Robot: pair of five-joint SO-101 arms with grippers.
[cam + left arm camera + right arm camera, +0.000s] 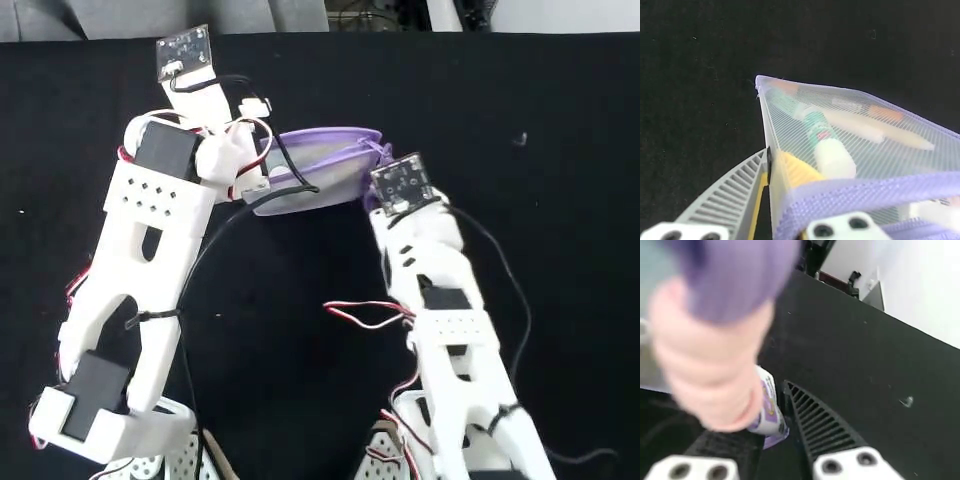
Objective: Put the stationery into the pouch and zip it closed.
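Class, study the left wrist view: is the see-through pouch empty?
No: a green-labelled tube and a cream pen show through the striped wall of the pouch.

The left arm and right arm flank the pouch, blocking both its ends. Red and white wires cross the bare counter between them. Beyond the right arm, the counter offers wide passing room.

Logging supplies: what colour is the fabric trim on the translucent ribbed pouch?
The pouch has purple fabric trim; clearest in the left wrist view.
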